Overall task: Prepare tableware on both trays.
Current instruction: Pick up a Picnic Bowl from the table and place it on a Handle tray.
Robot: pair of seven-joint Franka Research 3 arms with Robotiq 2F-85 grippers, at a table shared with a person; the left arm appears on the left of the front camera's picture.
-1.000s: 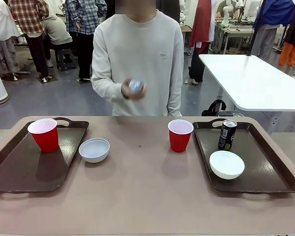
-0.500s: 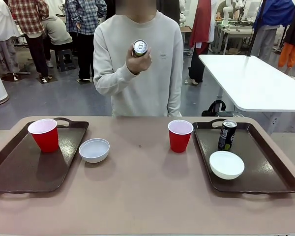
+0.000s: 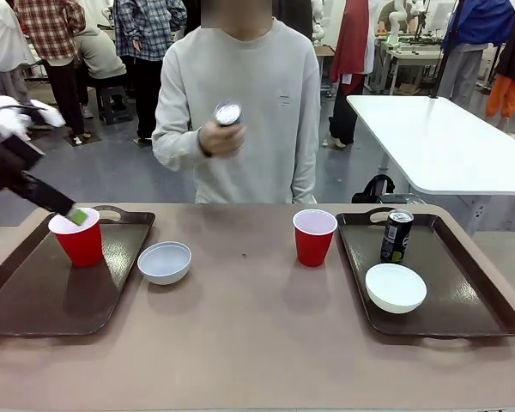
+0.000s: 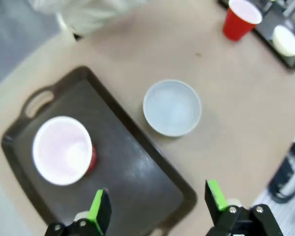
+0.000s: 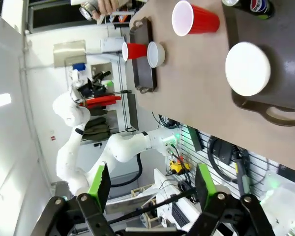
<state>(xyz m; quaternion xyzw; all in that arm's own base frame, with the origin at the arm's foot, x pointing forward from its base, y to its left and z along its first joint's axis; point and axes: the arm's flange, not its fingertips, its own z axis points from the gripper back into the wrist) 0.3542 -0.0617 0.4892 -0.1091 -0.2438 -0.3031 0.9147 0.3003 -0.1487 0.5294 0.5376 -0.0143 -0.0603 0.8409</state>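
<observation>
The rectangular plastic left tray (image 3: 60,300) and right tray (image 3: 468,300) were a glossy dark brown. The plastic left cup (image 3: 79,242) and middle cup (image 3: 314,245) were red outside and white inside. The round left bowl (image 3: 164,262) looked pale bluish white, and the right bowl (image 3: 396,287) plain white. The slim standing can (image 3: 397,236) was black with yellowish print. The held can (image 3: 227,113) showed a silver top. The table (image 3: 257,352) was matte beige-brown, and the person's sweatshirt (image 3: 266,112) light grey. The left gripper (image 4: 157,209) and right gripper (image 5: 152,189) were black with bright green pads.
</observation>
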